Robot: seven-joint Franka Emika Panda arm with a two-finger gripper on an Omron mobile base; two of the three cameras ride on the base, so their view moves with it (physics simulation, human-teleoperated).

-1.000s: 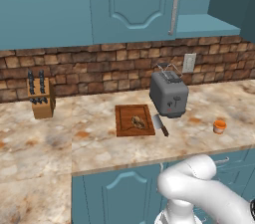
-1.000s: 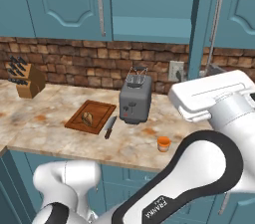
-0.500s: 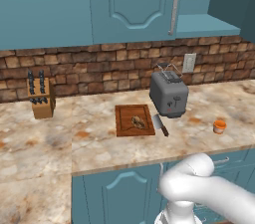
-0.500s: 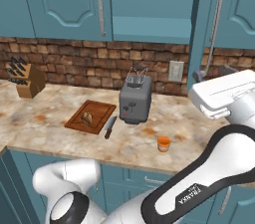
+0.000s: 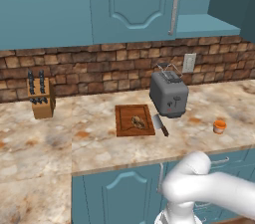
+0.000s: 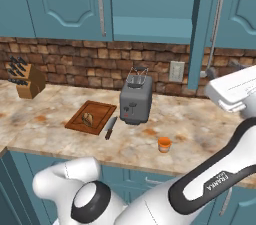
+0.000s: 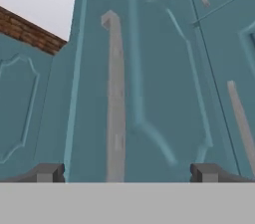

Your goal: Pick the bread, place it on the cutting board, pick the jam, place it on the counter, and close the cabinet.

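- The knife block stands far to the left of the pincer, against the brick wall.
- The cutting board lies on the counter, well left of and below the pincer; the bread rests on it.
- A knife lies just beside the board's right edge, and the toaster stands next to that.
- The jam sits on the counter near its front edge, below and left of the pincer.
- The cabinet door hangs ajar, its edge jutting out over the counter.
- The arm sweeps up from the base at lower left to the right, the white hand raised high by that door.
- The pincer faces the door panel and its pale handle up close; the fingertips stand wide apart, holding nothing.
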